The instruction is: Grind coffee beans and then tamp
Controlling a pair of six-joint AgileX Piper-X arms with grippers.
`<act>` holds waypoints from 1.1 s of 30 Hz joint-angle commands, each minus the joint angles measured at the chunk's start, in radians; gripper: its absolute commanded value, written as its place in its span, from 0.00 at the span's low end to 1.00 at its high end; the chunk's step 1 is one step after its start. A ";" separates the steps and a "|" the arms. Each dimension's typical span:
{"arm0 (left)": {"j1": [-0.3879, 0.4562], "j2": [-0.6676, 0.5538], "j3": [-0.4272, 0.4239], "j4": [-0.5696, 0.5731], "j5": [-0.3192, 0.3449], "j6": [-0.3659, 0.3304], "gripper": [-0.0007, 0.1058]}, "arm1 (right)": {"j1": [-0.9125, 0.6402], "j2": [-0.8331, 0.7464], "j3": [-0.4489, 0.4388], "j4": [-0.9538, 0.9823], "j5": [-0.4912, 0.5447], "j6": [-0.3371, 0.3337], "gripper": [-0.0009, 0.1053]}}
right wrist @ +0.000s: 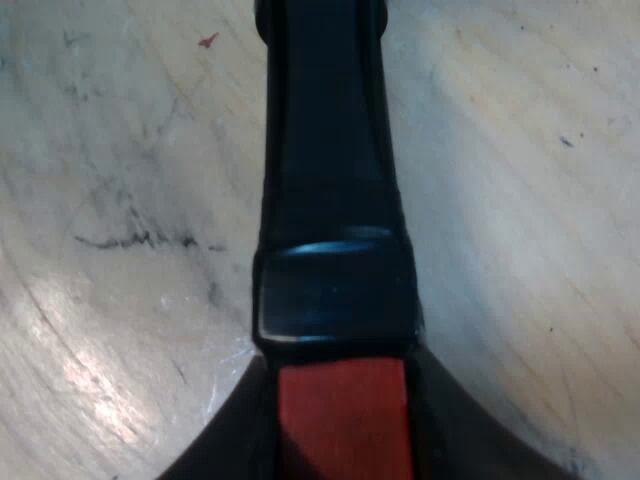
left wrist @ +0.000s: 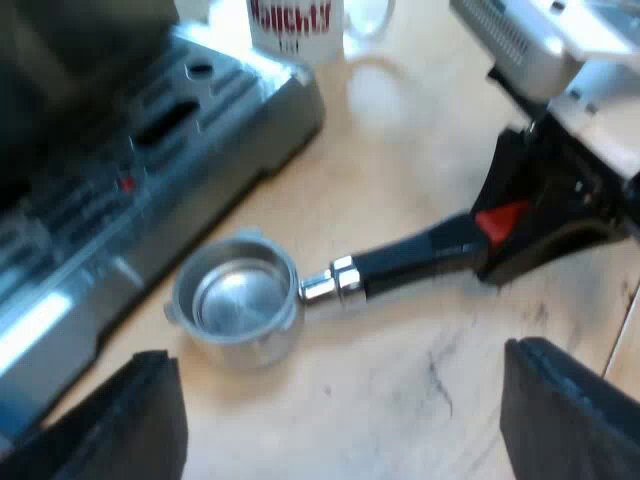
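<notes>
Our left gripper hangs above the wooden table, pointing down at the holder. Its fingers are spread wide with nothing between them. The holder lies flat on the table, its empty metal basket just beside the espresso machine. Our right gripper reaches in low at the far tip of the handle. It is closed on the red end, a black finger pressing each side. A mug stands near the machine's corner.
</notes>
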 commanded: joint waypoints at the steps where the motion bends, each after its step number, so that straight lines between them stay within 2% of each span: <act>1: -0.006 0.050 -0.003 -0.007 -0.006 -0.009 0.64 | -0.007 0.010 -0.011 -0.035 -0.006 -0.012 0.01; 9: -0.006 0.194 -0.003 -0.052 0.009 0.007 0.64 | -0.007 0.069 -0.011 -0.035 -0.013 -0.002 0.01; 19: -0.006 0.223 -0.003 -0.056 0.009 0.007 0.64 | -0.007 0.080 -0.011 -0.030 -0.011 0.001 0.01; 23: -0.006 0.223 -0.003 -0.056 0.009 0.007 0.64 | -0.007 0.080 -0.011 -0.005 -0.047 0.006 0.01; 25: -0.006 0.223 -0.003 -0.056 0.009 0.007 0.64 | -0.007 0.080 -0.012 0.012 -0.049 0.030 0.08; 27: -0.006 0.223 -0.003 -0.054 0.009 0.007 0.64 | -0.007 0.080 -0.014 0.034 -0.048 0.099 0.27; 29: -0.006 0.223 -0.003 -0.054 0.009 0.007 0.64 | -0.007 0.080 -0.014 0.046 -0.048 0.120 0.40; 30: -0.006 0.223 -0.003 -0.054 0.009 0.007 0.64 | -0.007 0.080 -0.014 0.057 -0.048 0.124 0.51; 33: -0.006 0.223 -0.003 -0.054 0.009 0.007 0.64 | -0.007 0.080 -0.014 0.092 -0.048 0.127 0.61</act>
